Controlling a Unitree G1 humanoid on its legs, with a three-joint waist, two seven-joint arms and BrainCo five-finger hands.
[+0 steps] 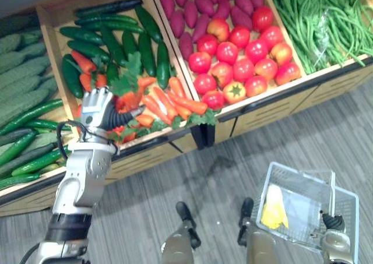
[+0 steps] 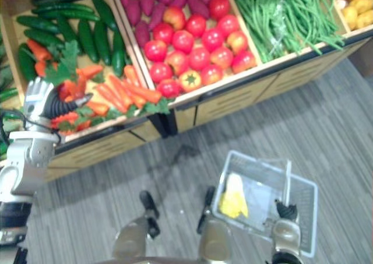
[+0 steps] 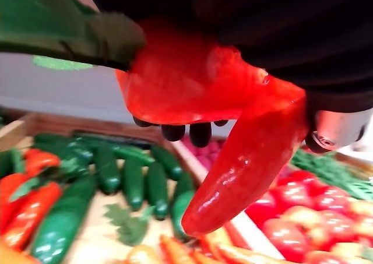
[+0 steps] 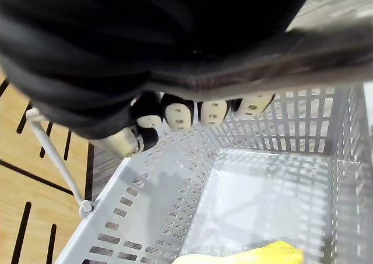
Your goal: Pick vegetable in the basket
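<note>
Left robot hand: the left robot hand was up over the front of the wooden bin, fingers curled tight round a carrot.
Carrot: its pointed tip hung free below the fingertips, its green stem end at the other side of the grip.
Under it: I saw carrots and green leaf sprigs crowded just beneath, with cucumbers behind them.
Neighbours: tomatoes and purple sweet potatoes filled the next bin, green beans the one beyond.
Basket: the basket sat low on my right, with grey floor between it and the bins.
Right robot hand: the right robot hand had its fingers curled round the basket's handle.
Inside: a yellow vegetable lay on the basket's bottom.
</note>
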